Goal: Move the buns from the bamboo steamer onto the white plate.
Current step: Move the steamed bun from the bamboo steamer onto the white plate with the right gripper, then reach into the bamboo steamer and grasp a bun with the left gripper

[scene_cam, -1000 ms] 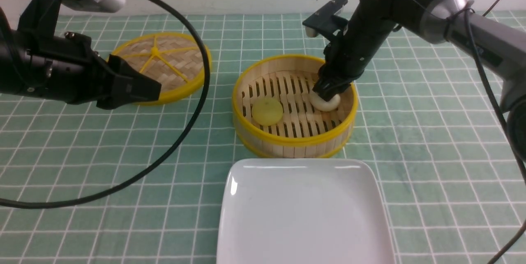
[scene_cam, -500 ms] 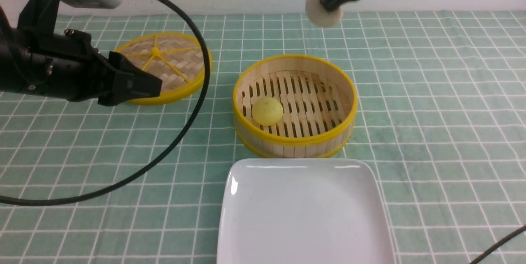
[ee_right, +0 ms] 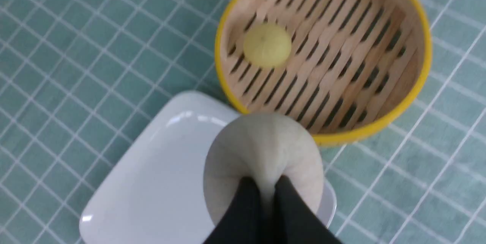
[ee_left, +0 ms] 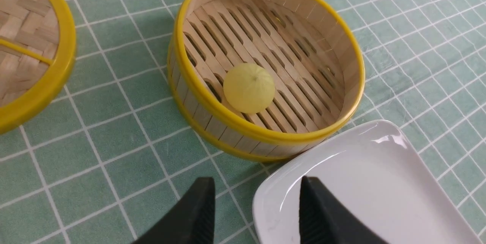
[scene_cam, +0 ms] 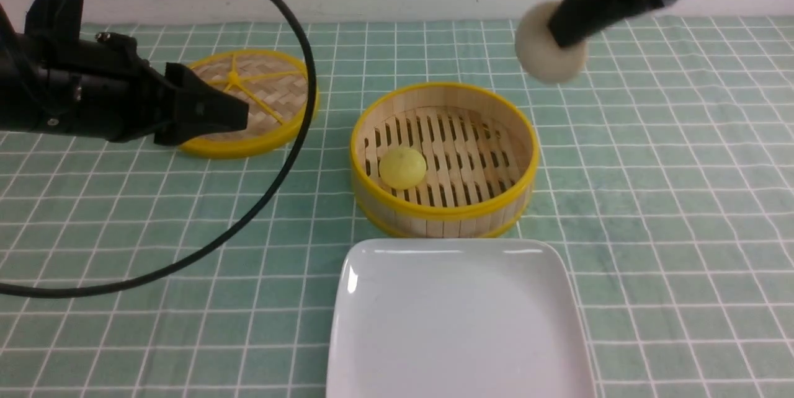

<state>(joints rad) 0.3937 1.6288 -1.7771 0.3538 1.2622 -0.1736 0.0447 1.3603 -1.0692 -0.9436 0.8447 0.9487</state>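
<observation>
In the front view the right gripper is pinched tight on the off-white bun, high at about 1 o'clock from the bamboo steamer, so the white plate lies toward 7 o'clock with open air between. The pale yellow bun sits at 8 o'clock on the steamer floor, nearer the left gripper. In the left wrist view that gripper's jaws stand wide and empty, the plate's corner showing between them beside the steamer wall; in the right wrist view the squeezed bun covers the middle of the plate's edge nearest the steamer.

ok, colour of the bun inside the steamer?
Pale yellow bun, clearest in the left wrist view.
</observation>
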